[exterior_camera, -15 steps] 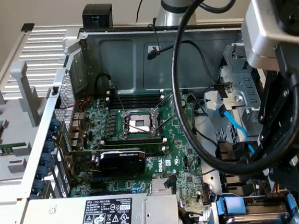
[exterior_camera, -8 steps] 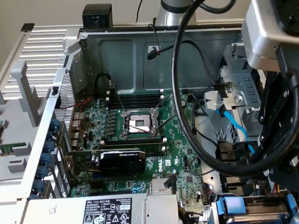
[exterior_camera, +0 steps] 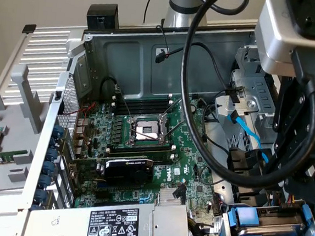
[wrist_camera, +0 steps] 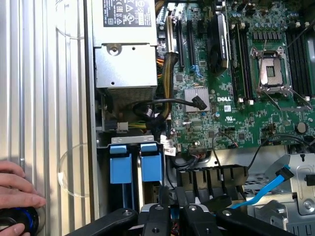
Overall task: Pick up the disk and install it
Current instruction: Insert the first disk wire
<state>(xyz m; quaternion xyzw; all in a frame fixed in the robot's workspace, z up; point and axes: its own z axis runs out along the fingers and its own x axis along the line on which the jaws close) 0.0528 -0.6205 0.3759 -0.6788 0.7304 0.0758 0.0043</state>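
My gripper (wrist_camera: 171,210) hangs over the drive cage (wrist_camera: 104,142) at the corner of the open computer case. Its black fingers (wrist_camera: 158,212) stand close together, shut, and I see nothing clearly between them. Two bright blue carrier fronts (wrist_camera: 120,164) (wrist_camera: 151,166) sit side by side in the cage, just ahead of the fingertips. They also appear at the exterior view's lower right (exterior_camera: 248,218). The disk's silver body and label are hidden, so I cannot tell which carrier holds it. The arm's wrist (exterior_camera: 297,36) looms at the exterior view's right.
A grey power-supply box (wrist_camera: 125,44) lies beside the cage. The motherboard (exterior_camera: 144,144) with its open CPU socket (exterior_camera: 145,131) fills the case floor. A blue cable (wrist_camera: 268,189) and a black cable loop (exterior_camera: 192,99) cross nearby. A person's hand (wrist_camera: 15,184) rests on the ridged surface.
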